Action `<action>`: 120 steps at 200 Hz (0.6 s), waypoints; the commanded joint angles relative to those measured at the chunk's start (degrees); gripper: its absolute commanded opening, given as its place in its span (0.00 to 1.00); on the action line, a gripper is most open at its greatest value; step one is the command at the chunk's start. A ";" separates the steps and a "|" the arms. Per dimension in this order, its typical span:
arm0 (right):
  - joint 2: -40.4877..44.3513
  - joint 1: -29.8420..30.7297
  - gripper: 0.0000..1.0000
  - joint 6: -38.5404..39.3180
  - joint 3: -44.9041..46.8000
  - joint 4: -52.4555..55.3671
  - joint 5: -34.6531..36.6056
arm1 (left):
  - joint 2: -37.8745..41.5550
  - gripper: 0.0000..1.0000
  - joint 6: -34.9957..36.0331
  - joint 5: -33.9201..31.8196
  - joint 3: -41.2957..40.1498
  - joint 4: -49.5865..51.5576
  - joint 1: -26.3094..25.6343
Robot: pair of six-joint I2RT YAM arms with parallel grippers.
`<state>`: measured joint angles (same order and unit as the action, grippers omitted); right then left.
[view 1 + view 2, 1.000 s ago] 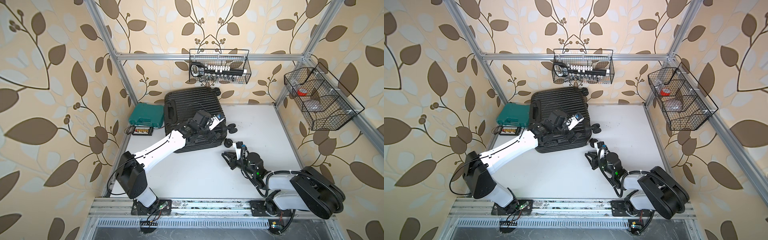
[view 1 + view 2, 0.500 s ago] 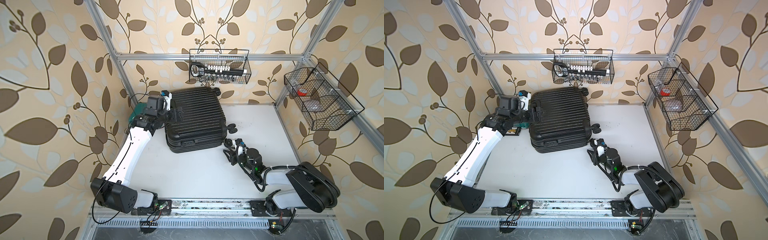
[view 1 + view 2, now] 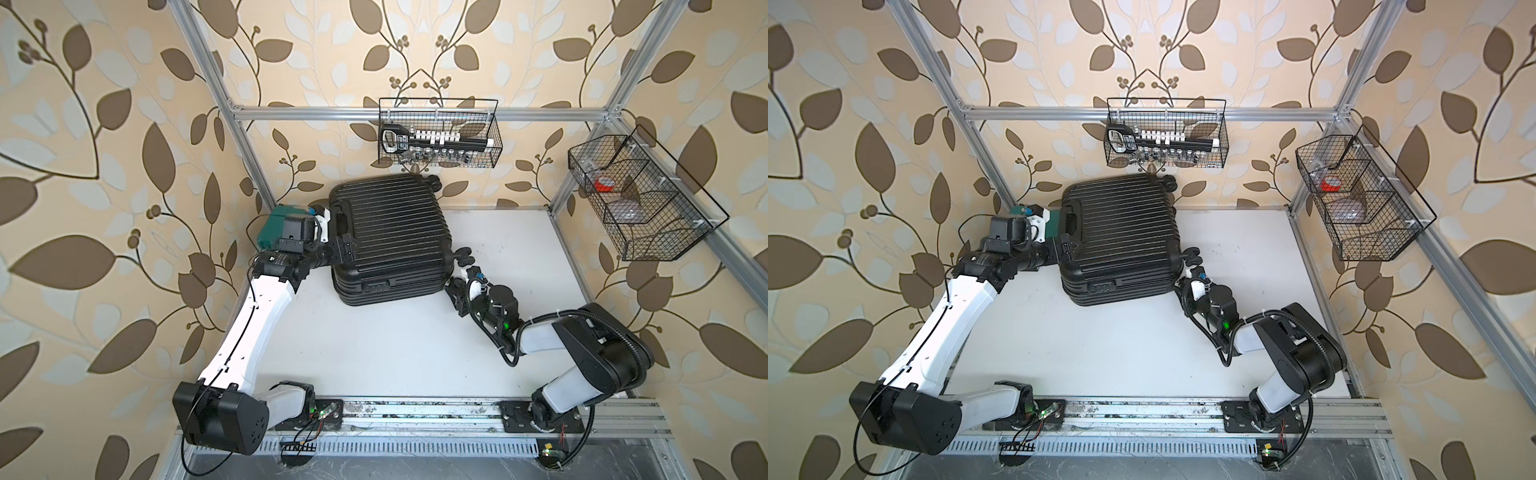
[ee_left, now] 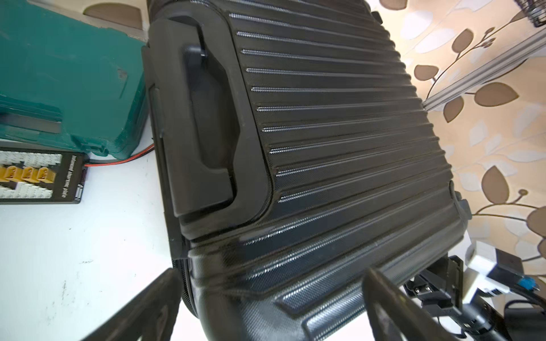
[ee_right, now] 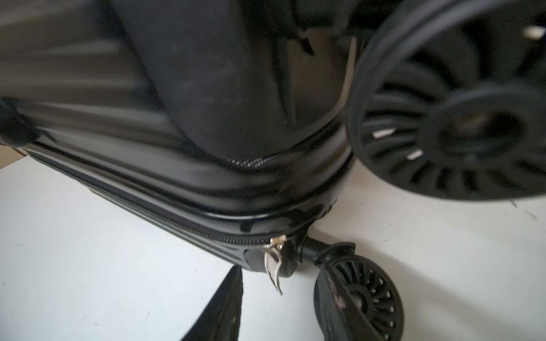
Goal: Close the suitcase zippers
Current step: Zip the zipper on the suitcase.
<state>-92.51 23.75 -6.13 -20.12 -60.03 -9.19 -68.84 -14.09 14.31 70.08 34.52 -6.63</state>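
Rearward suitcase [image 3: 390, 237], open tabletop [image 3: 395, 345] in front; left gripper [image 3: 348, 248] splayed at its left edge; zipper pull [image 5: 273, 262] just beside right gripper [image 3: 456, 293], clench unclear.

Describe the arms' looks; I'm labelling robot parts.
Both have white link shells and black joints. The left arm has a thin black cable looping at its shoulder; the right arm carries ribbed black conduit and a green light near the wrist. The left hand and right hand are black.
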 commanded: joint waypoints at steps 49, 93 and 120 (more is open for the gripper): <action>-5.86 -0.78 0.34 0.59 -2.89 -5.17 -3.82 | 1.75 0.95 0.69 -1.28 0.13 -1.79 0.84; -7.72 -0.72 0.26 0.95 -3.82 -5.54 -4.32 | 1.52 0.95 0.88 -1.43 0.01 -1.65 0.91; -8.39 -0.73 0.19 1.03 -4.23 -5.67 -4.69 | 1.21 0.95 0.76 -1.30 0.10 -1.57 1.01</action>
<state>-99.83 23.07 -5.82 -22.90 -63.81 -12.56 -68.14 -13.93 13.89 70.08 34.20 -6.28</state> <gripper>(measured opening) 0.222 0.948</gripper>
